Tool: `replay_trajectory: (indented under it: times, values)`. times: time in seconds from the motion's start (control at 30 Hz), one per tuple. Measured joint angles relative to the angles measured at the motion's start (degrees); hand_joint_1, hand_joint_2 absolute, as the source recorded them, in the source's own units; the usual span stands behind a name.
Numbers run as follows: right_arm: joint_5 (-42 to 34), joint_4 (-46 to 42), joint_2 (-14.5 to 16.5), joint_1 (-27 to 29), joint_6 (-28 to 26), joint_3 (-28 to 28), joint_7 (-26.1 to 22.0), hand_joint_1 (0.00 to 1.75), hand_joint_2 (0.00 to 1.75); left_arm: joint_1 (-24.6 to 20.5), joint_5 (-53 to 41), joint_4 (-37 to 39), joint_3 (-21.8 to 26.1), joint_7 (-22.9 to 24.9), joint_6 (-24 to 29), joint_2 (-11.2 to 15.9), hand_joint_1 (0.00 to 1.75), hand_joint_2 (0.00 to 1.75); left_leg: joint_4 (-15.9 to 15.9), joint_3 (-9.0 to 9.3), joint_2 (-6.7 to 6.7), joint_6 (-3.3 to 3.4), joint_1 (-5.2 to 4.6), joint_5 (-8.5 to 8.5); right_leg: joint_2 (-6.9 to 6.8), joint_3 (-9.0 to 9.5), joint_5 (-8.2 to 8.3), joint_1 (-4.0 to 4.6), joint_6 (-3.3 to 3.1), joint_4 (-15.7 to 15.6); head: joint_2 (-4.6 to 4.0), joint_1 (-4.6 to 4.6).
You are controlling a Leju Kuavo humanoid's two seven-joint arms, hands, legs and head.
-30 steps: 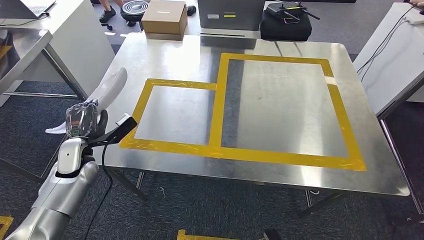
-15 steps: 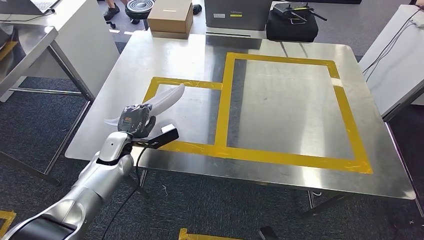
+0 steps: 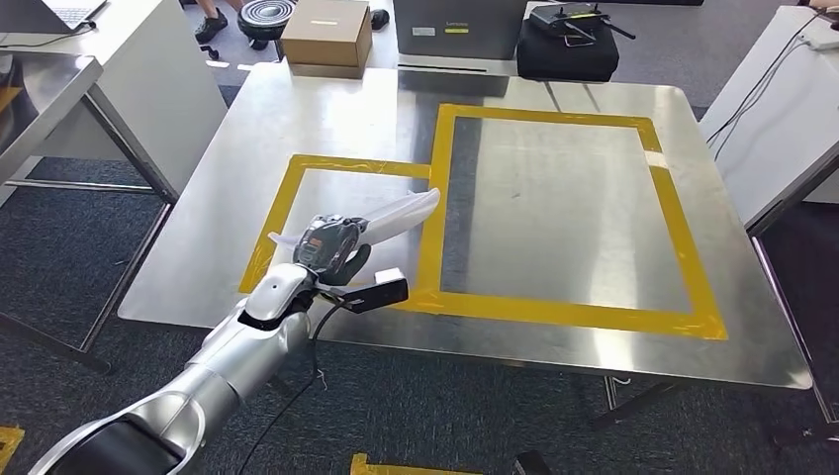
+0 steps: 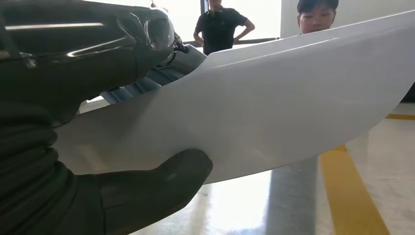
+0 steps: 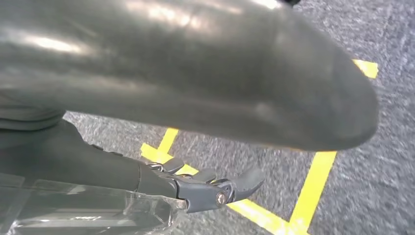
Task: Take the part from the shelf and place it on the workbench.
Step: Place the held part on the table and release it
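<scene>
Since half a second ago the left arm has carried its load further out over the table: the long, curved white plastic part (image 3: 381, 220), which then hung above the near left corner of the small taped square, now stretches across that square with its pointed tip almost at the tape dividing the two frames.

At the far left stands a white side table (image 3: 148, 69), well apart from the work. Next comes the silver left arm, rising from the lower left, and the left hand (image 3: 331, 247) grips the white part near its blunt end; the wrist view shows the thick thumb (image 4: 161, 186) under the part's lower edge and the darker fingers (image 4: 98, 44) wrapped over its top (a firm clasp, the part's broad face open to the camera). Whether the part touches the surface or hangs just above it cannot be told.

Under it lies the brushed steel workbench (image 3: 326, 109), marked with yellow tape (image 3: 435, 188) as a small square on the left joined to a larger rectangle on the right. Beyond the far edge, left to right, sit a brown cardboard box (image 3: 327, 35), a grey case (image 3: 457, 28) and a black bag (image 3: 567, 49).

The right hand (image 5: 195, 188) hangs over grey carpet (image 5: 372, 147) crossed by yellow floor lines, its dark fingers loosely spread with nothing in them.
</scene>
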Motion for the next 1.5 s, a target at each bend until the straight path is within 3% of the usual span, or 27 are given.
replay_trajectory:
  times: [0.07, 0.13, 0.23, 0.27, 0.3, 0.33, 0.4, 0.47, 0.57, 0.63, 0.67, 0.73, 0.8, 0.83, 0.93, 1.0, 1.13, 1.17, 1.23, 1.3, 1.33, 1.4, 1.43, 1.5]
  values:
    - [0.0, 0.0, 0.0, 0.1, 0.0, 0.0, 0.0, 0.0, 0.0, 0.0, 0.2, 0.0, -0.5, 0.1, 0.0, -0.2, 1.75, 1.75, -0.7, 0.39, 0.01, 0.47, 0.05, 0.3, -0.04, -0.12, 0.07, -0.06, 0.56, -0.1, 0.0, -0.02]
    - [0.0, -0.1, 0.0, 0.2, 0.0, 0.1, 0.0, 0.0, 0.0, -0.2, 0.2, -0.1, -0.8, 0.1, 0.0, -0.3, 1.75, 1.75, -1.8, 0.95, 0.05, 1.11, 0.29, 0.95, -0.08, -1.17, -1.17, -0.07, 0.71, 2.0, 0.0, 0.06]
    - [0.0, -0.1, 0.0, 0.3, 0.0, 0.1, 0.0, 0.0, 0.0, -0.2, 0.2, -0.1, -1.4, 0.1, -0.1, -0.6, 1.75, 1.75, -2.2, 1.13, 0.08, 1.46, 0.24, 1.28, -0.11, -6.34, -5.59, -0.17, 0.4, 13.0, 0.0, 0.22]
    - [0.0, -0.1, 0.0, 0.3, 0.0, 0.1, 0.0, 0.0, 0.0, -0.1, 0.2, -0.1, -1.5, 0.1, -0.1, -0.6, 1.75, 1.75, -2.2, 1.12, 0.07, 1.46, 0.19, 1.27, -0.11, -7.77, -6.42, -0.22, 0.58, 15.9, 0.0, 0.23]
    - [0.0, -0.1, -0.1, 0.4, 0.0, 0.1, 0.0, 0.0, 0.0, 0.0, 0.2, -0.1, -1.7, 0.1, -0.1, -0.6, 1.75, 1.75, -2.1, 1.1, 0.05, 1.44, 0.16, 1.26, -0.11, -8.28, -6.42, -0.28, 0.97, 16.8, 0.0, 0.24]
    - [0.0, -0.1, -0.1, 0.5, 0.0, 0.1, 0.0, 0.0, 0.0, 0.1, 0.2, -0.1, -1.8, 0.1, -0.1, -0.6, 1.75, 1.75, -2.0, 1.1, 0.0, 1.37, 0.16, 1.21, -0.13, -7.42, -5.38, -0.39, 1.54, 15.0, 0.0, 0.25]
    - [0.0, -0.1, -0.2, 0.4, 0.0, 0.1, 0.0, 0.0, 0.0, 0.1, 0.4, -0.1, -2.0, 0.0, -0.2, -0.7, 1.75, 1.75, -1.6, 1.05, -0.12, 0.99, 0.16, 0.95, -0.29, -3.33, -2.18, -0.7, 2.45, 6.6, 0.0, 0.26]
    - [0.0, -0.1, -0.2, 0.4, -0.1, 0.1, 0.0, 0.0, 0.0, -0.1, 1.2, -0.3, -2.4, -0.4, -0.6, -0.7, 1.75, 1.75, -0.9, 0.67, -0.21, 0.45, -0.14, 0.6, -0.41, -0.53, -0.34, -0.75, 2.21, 0.9, 0.01, 0.22]
    - [-0.3, -0.1, -0.2, 0.5, -0.4, 0.1, -0.2, 0.0, 0.0, -0.1, 3.8, -1.0, -4.4, 0.5, -1.7, -0.8, 1.75, 1.75, -0.4, 0.18, -0.25, -0.05, -0.28, 0.38, -0.35, -0.43, -0.13, -0.64, 1.11, 0.7, 0.01, 0.16]
    - [-0.7, -0.1, -0.2, 0.5, -0.8, 0.1, -0.3, 0.0, 0.0, -0.2, 5.4, -1.5, -6.0, 3.4, -1.8, -0.7, 1.75, 1.75, 1.3, -0.62, -0.15, -0.58, -0.07, -0.93, -0.31, -0.4, -0.02, -0.9, 0.51, 0.6, 0.0, 0.08]
    - [-0.9, -0.1, -0.1, 0.6, -1.0, 0.1, -0.4, 0.0, 0.0, -0.4, 5.8, -1.5, -6.7, 5.4, -1.4, -0.6, 1.75, 1.75, 3.7, -1.71, -0.1, -0.92, 0.06, -2.37, -0.29, -0.39, 0.03, -1.01, 0.21, 0.5, 0.0, 0.03]
    - [-1.3, -0.1, -0.1, 0.8, -1.5, 0.1, -0.4, 0.0, 0.0, -0.7, 6.1, -1.2, -7.7, 9.2, -0.2, -0.2, 1.75, 1.75, 11.4, -5.23, -0.05, -1.42, 0.22, -6.0, -0.28, -0.46, 0.03, -0.88, -0.1, 0.6, 0.0, -0.06]
    - [-1.4, -0.1, -0.1, 1.3, -1.7, 0.1, -0.2, 0.0, 0.0, -0.9, 6.1, -0.3, -8.2, 11.8, 1.2, 0.4, 1.75, 1.75, 16.5, -7.68, -0.04, -1.48, 0.24, -7.36, -0.26, -0.48, 0.04, -0.68, -0.16, 0.6, 0.0, -0.07]
    - [-1.3, -0.1, -0.2, 1.4, -1.8, 0.1, 0.1, 0.0, 0.0, -0.9, 6.0, 0.2, -8.4, 12.9, 1.7, 0.9, 1.31, 1.75, 15.8, -7.35, -0.04, -1.28, 0.21, -6.4, -0.2, -0.45, 0.04, -0.55, -0.16, 0.6, 0.0, -0.08]
    - [-0.6, -0.5, -0.5, 1.4, -1.7, 0.5, 1.4, 0.0, 0.0, -1.6, 6.1, 1.4, -8.5, 14.5, 2.5, 2.4, 0.0, 1.75, 4.6, -1.77, 0.01, 0.26, -0.19, -1.23, -0.01, -0.32, 0.05, -0.18, -0.13, 0.5, 0.0, 0.0]
    - [-0.4, -1.2, -0.9, 1.3, -1.7, 0.8, 2.3, 0.0, 0.0, -2.0, 6.2, 2.0, -8.3, 14.3, 2.6, 3.0, 0.0, 1.75, 0.3, 0.3, 0.11, 1.04, -0.71, -0.33, -0.11, -0.44, 0.13, -0.11, 0.02, 0.5, 0.0, 0.07]
    - [-0.4, -2.3, -1.6, 1.0, -2.0, 1.2, 3.0, 0.0, 0.0, -2.3, 6.1, 3.0, -7.9, 14.2, 2.3, 3.6, 0.0, 1.75, -1.4, 1.3, 0.16, 1.51, -0.64, 0.37, -0.37, -0.99, -0.34, 0.09, 0.59, 1.2, 0.0, 0.15]
    - [-0.3, -2.5, -1.7, 1.0, -2.0, 1.3, 3.1, 0.0, 0.0, -2.4, 6.1, 3.1, -7.8, 14.2, 2.1, 3.6, 0.0, 1.75, -2.0, 1.62, 0.19, 1.68, -0.44, 0.72, -0.39, -1.93, -1.34, 0.14, 0.54, 3.2, 0.0, 0.21]
    - [-0.3, -2.7, -2.1, 0.9, -2.1, 1.3, 3.1, 0.0, 0.0, -2.5, 6.1, 3.4, -7.7, 14.2, 2.0, 3.6, 0.0, 1.75, -2.3, 1.66, 0.21, 1.88, -0.34, 0.99, -0.39, -5.39, -4.44, -0.05, 0.32, 10.5, 0.0, 0.3]
    - [-0.3, -2.8, -2.3, 0.9, -2.1, 1.4, 3.1, 0.0, 0.0, -2.3, 6.1, 3.8, -7.7, 14.2, 1.8, 3.6, 0.0, 1.75, -2.3, 1.58, 0.18, 1.86, -0.43, 0.97, -0.4, -8.21, -6.24, -0.21, 0.71, 16.4, 0.0, 0.3]
    - [-0.3, -2.8, -2.4, 0.9, -2.1, 1.4, 3.1, 0.0, 0.0, -2.2, 6.1, 4.0, -7.7, 14.2, 1.8, 3.6, 0.0, 1.75, -2.2, 1.56, 0.13, 1.83, -0.43, 0.95, -0.4, -8.13, -5.85, -0.28, 1.19, 16.3, 0.0, 0.3]
    - [-0.3, -2.8, -2.6, 0.9, -2.1, 1.4, 3.1, 0.0, 0.0, -2.2, 6.1, 4.1, -7.7, 14.2, 1.8, 3.6, 0.0, 1.75, -1.9, 1.54, -0.01, 1.56, -0.4, 0.75, -0.46, -4.6, -2.85, -0.49, 2.32, 9.1, 0.0, 0.32]
    - [-0.3, -2.9, -2.7, 0.8, -2.1, 1.4, 3.1, 0.0, 0.0, -2.2, 6.1, 4.2, -7.7, 14.2, 1.8, 3.6, 0.0, 1.75, -1.6, 1.44, -0.08, 1.3, -0.5, 0.57, -0.49, -2.49, -1.46, -0.53, 2.5, 5.1, 0.0, 0.31]
    - [-0.3, -3.0, -2.8, 0.8, -2.1, 1.5, 3.1, 0.0, 0.0, -2.2, 6.1, 4.3, -7.6, 14.2, 1.8, 3.6, 0.0, 1.75, -1.0, 1.09, -0.14, 0.78, -0.74, 0.24, -0.49, -0.26, -0.12, -0.47, 1.95, 0.5, 0.0, 0.24]
